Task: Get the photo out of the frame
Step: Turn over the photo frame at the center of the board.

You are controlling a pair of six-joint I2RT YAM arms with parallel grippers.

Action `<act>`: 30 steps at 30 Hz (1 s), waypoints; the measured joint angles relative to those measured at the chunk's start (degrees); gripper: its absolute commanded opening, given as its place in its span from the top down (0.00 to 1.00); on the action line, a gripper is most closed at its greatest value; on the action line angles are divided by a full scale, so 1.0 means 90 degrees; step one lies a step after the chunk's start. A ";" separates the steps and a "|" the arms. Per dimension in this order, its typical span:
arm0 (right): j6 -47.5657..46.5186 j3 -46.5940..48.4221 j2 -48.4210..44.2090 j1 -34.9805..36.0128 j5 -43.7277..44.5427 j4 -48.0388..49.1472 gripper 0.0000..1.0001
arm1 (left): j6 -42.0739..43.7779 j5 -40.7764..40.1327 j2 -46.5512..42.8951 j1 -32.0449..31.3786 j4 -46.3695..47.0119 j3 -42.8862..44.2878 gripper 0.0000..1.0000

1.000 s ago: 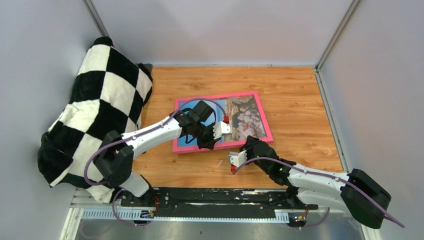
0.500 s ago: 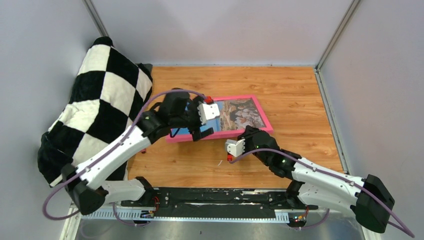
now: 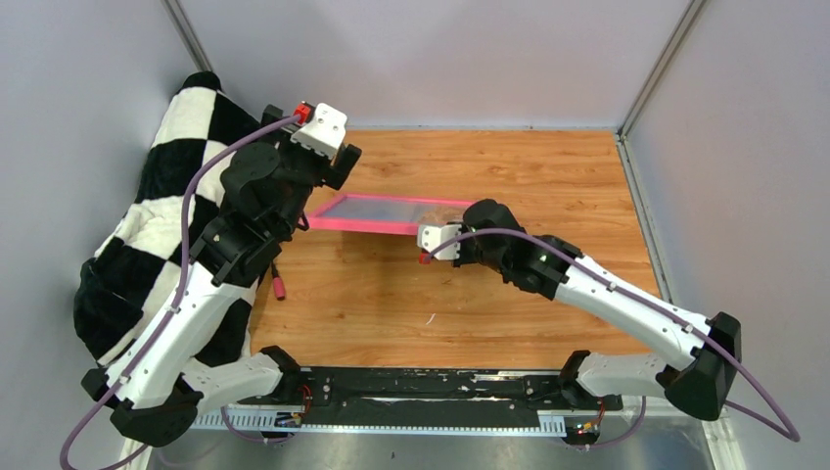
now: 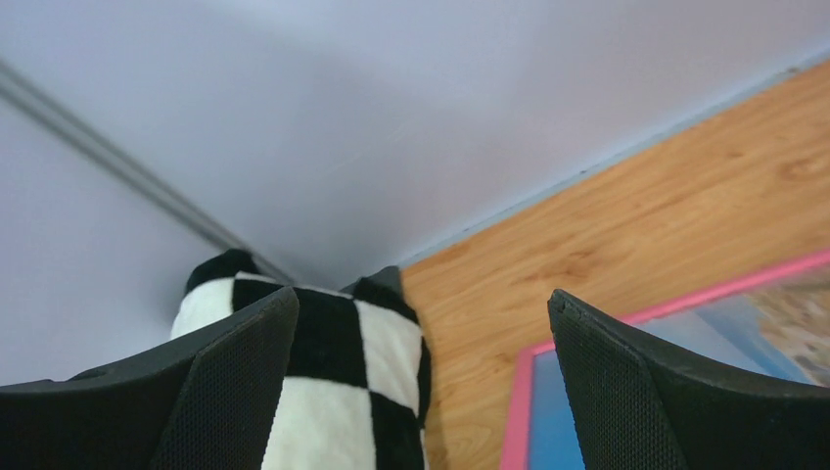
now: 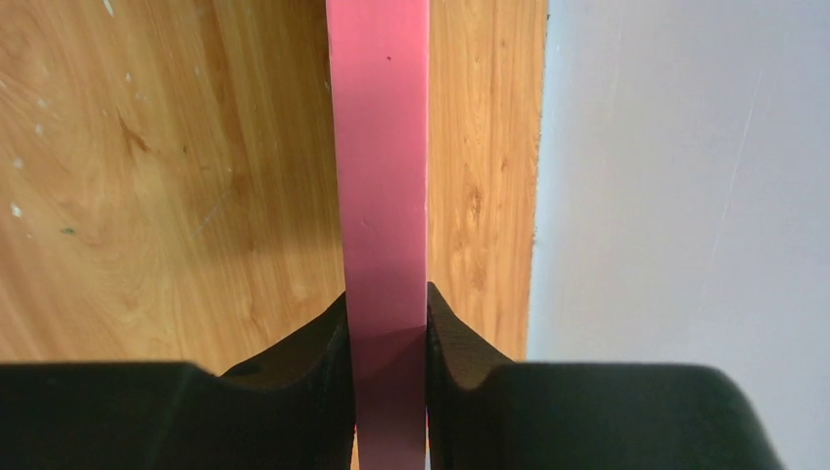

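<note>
Pink frame (image 5: 377,196) tight between right fingers (image 5: 294,367); left fingers (image 4: 235,392) wide apart, off it.

We see a wooden worktop (image 3: 548,176) of warm orange grain, closed in by pale walls (image 3: 440,59). A black-and-white checked cushion (image 3: 186,225) sits at its left edge, slumped against the wall there. A tiny white speck (image 3: 429,318) lies on the bare wood nearer us. The frame (image 3: 357,226) stands steeply tilted over the middle; we cannot tell whether any edge touches the wood.
</note>
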 measured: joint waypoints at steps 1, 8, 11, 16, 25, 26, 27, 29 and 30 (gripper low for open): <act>0.0182 0.0330 0.0114 -0.0032 -0.0095 -0.0299 1.00 | -0.0017 -0.0214 0.0002 0.0032 0.0066 0.0000 0.00; 0.1338 0.2176 0.0673 -0.0160 -0.0629 -0.1722 1.00 | -0.0022 -0.1345 0.0005 0.0172 0.0457 0.0000 0.00; 0.1724 0.2642 0.0872 -0.0265 -0.0777 -0.2140 1.00 | -0.0044 -0.1566 0.0005 0.0216 0.0537 0.0000 0.00; 0.2470 0.3240 0.1124 -0.0984 -0.1630 -0.2467 1.00 | -0.0092 -0.1644 -0.0002 0.0253 0.0658 -0.0097 0.00; 0.4194 0.3439 0.1192 -0.3694 -0.3371 -0.1928 1.00 | -0.0124 -0.1438 0.0034 0.0265 0.0746 -0.0770 0.00; 0.4369 0.3439 0.1192 -0.3961 -0.3497 -0.1877 1.00 | -0.0131 -0.1396 0.0061 0.0272 0.0743 -0.0792 0.00; 0.4507 0.3429 0.1192 -0.4182 -0.3614 -0.1826 1.00 | -0.0143 -0.1341 0.0090 0.0279 0.0741 -0.0821 0.00; 0.4813 0.3400 0.1195 -0.4651 -0.3895 -0.1702 1.00 | -0.0172 -0.1236 0.0155 0.0299 0.0736 -0.0855 0.00; 0.4986 0.3373 0.1205 -0.4898 -0.4048 -0.1632 1.00 | -0.0187 -0.1168 0.0194 0.0323 0.0736 -0.0886 0.00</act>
